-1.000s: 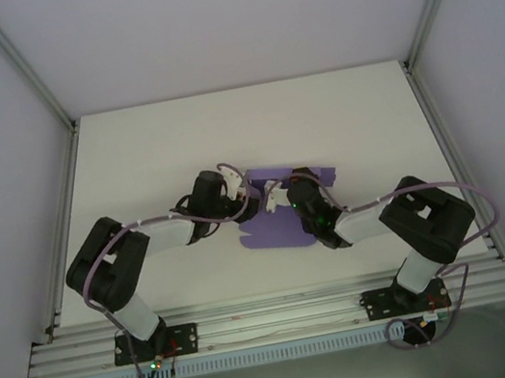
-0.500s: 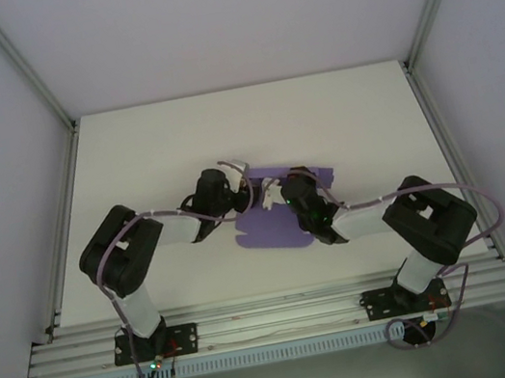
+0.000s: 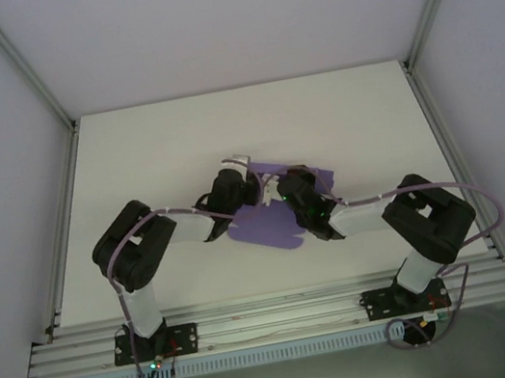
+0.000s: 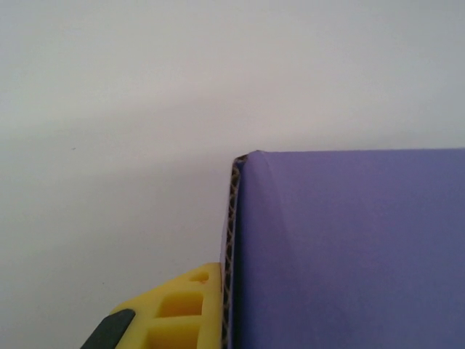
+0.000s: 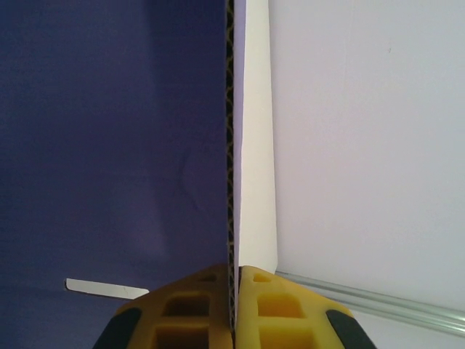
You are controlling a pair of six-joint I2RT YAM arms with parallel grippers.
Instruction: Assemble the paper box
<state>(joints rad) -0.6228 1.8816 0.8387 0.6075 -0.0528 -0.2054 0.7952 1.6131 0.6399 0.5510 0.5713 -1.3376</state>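
**Paper box (image 3: 268, 230) clamped by both grippers at mid-table**
An aluminium rail (image 3: 275, 314) lines the near edge. From above, both wrists cover the box's far part. The right gripper (image 5: 232, 309) pinches an upright corrugated edge, purple on both faces. The left gripper (image 3: 255, 190) is closed on another panel, yellow finger (image 4: 182, 313) against the card. Bare white table (image 3: 148, 149) lies beyond.

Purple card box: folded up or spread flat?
Partly folded, no finished box yet: purple corrugated card sheet sits with panels raised between left gripper and right gripper, each pinching an edge.
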